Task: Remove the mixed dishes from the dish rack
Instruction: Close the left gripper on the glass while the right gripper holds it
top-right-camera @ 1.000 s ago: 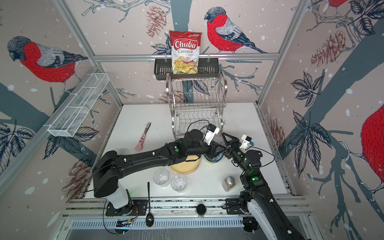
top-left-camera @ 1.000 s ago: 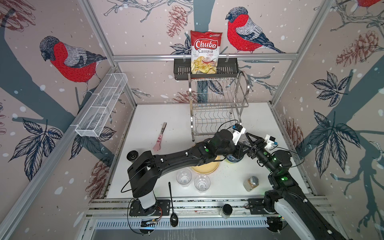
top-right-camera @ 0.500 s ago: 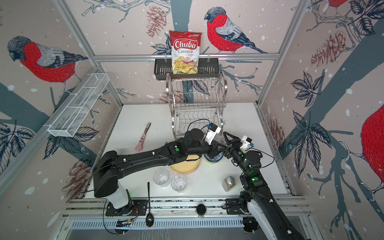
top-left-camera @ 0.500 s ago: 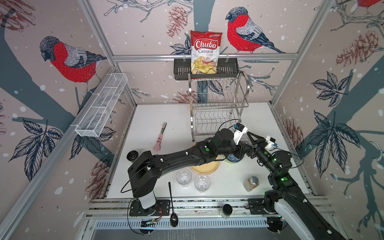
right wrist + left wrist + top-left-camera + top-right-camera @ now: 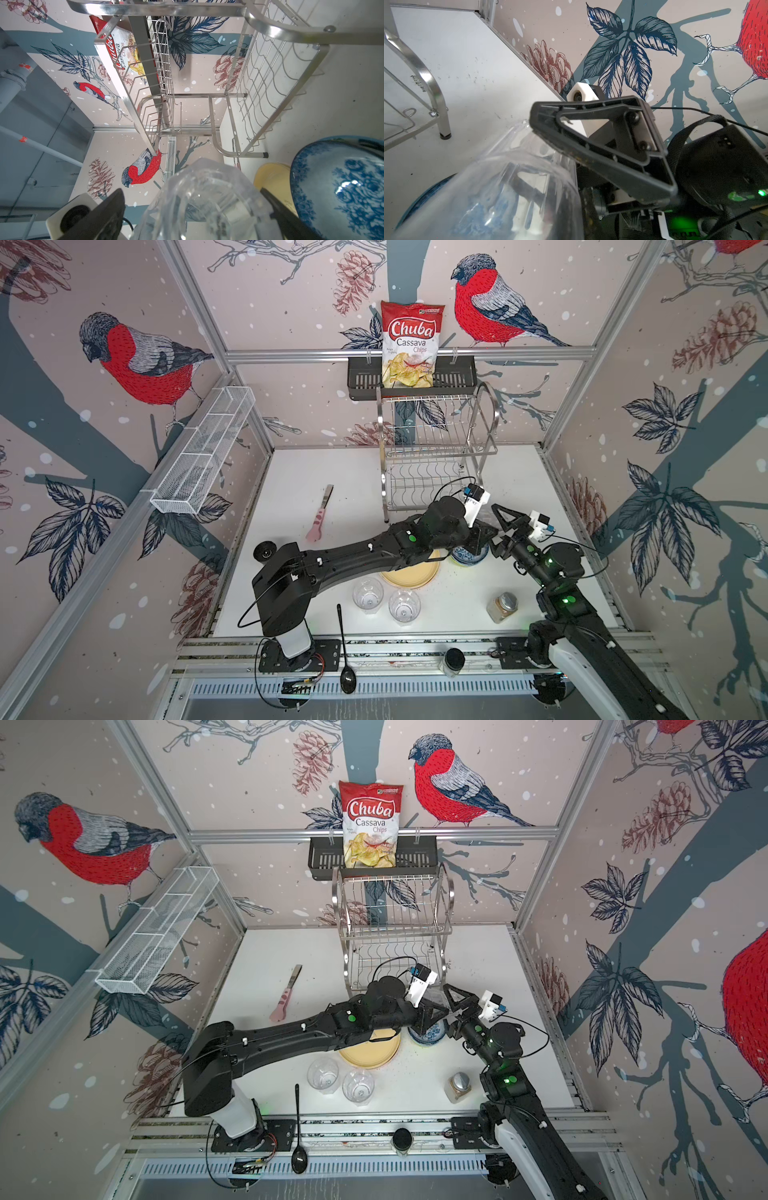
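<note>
Left jaws pinch a clear tumbler (image 5: 207, 197), right jaws gape; bag (image 5: 411, 344) reads "Chuba Cassava Chips".

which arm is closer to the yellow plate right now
Left. The left arm reaches across above the yellow plate, covering its far edge; the right arm is off to its right, beyond the blue-white bowl.

Room L nr knife (image 5: 320, 514); plate (image 5: 411, 577), bowl (image 5: 466, 559), tumblers (image 5: 368, 593) block ctr.
</note>
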